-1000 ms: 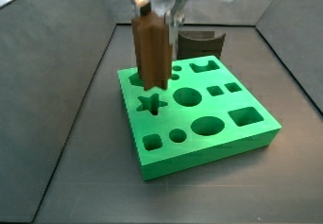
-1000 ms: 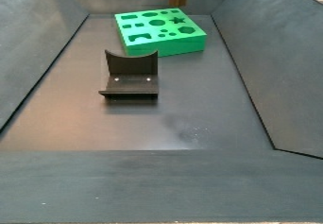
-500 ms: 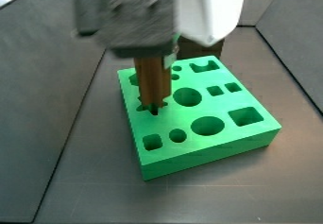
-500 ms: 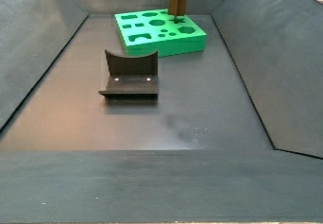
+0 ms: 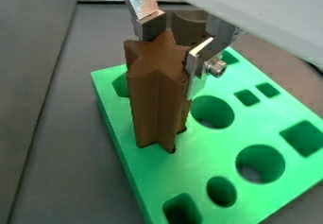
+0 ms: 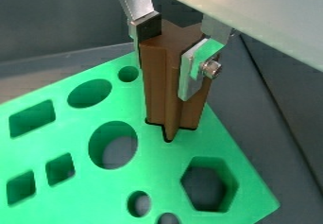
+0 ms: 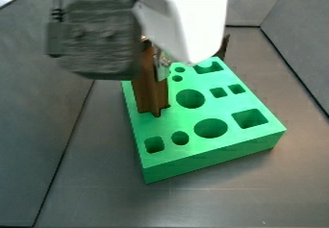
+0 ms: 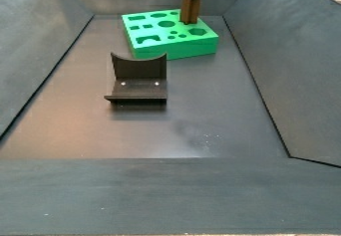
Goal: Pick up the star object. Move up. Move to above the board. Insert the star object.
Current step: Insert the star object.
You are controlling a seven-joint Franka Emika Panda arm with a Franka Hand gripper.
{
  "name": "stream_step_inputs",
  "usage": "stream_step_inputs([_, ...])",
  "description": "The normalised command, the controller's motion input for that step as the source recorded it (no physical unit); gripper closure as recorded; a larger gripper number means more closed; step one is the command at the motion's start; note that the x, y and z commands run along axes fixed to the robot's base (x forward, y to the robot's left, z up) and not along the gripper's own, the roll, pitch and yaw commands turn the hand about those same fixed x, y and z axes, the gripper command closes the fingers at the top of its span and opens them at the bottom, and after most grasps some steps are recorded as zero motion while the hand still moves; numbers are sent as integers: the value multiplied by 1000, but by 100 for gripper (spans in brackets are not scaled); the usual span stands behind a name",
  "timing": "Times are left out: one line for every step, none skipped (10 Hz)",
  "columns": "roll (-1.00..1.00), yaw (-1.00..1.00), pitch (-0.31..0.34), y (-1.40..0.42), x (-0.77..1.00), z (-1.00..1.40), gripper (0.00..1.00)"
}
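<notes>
The star object (image 5: 154, 95) is a tall brown star-section peg, upright between my gripper's (image 5: 175, 46) silver fingers (image 5: 202, 60). The gripper is shut on it near its top, as both wrist views show (image 6: 171, 48). The peg (image 6: 164, 91) stands over the green board (image 6: 158, 168), with its lower end at the board's top face, on the star cut-out, which it hides. How deep it sits I cannot tell. In a side view the large blurred gripper (image 7: 152, 66) covers the top of the peg (image 7: 152, 88) above the board (image 7: 206, 160). In a side view the peg (image 8: 190, 6) stands on the far board (image 8: 150, 31).
The dark fixture (image 8: 136, 81) stands mid-floor, in front of the board. Its curved top shows behind the peg in a wrist view (image 5: 190, 22). Grey sloping walls (image 8: 40, 71) enclose the floor. The board's other cut-outs are circles (image 5: 259, 163), squares, a hexagon (image 6: 209, 185) and an arch.
The gripper has come down with the peg, from above the board to the peg's lower end at the star cut-out. The board and fixture have not moved.
</notes>
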Motion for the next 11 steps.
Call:
stream_step_inputs([0, 0, -14, 0, 0, 0, 100])
stream_step_inputs([0, -94, -23, -17, 0, -129, 100])
stream_step_inputs([0, -354, 0, -46, -63, -429, 100])
stream_step_inputs([83, -463, 57, -197, -14, -700, 100])
stream_step_inputs([136, -143, 63, -466, 249, -934, 100])
stream_step_inputs([0, -200, 177, -289, 166, -809, 100])
stream_step_inputs([0, -220, 230, -251, 117, -711, 100])
stream_step_inputs([0, -214, 216, -240, 169, -729, 100])
stream_step_inputs([30, -126, 224, -126, 234, -726, 100])
stream_step_inputs([-30, 0, -24, 20, 0, 0, 100])
stream_step_inputs([0, 0, 0, 0, 0, 0, 100])
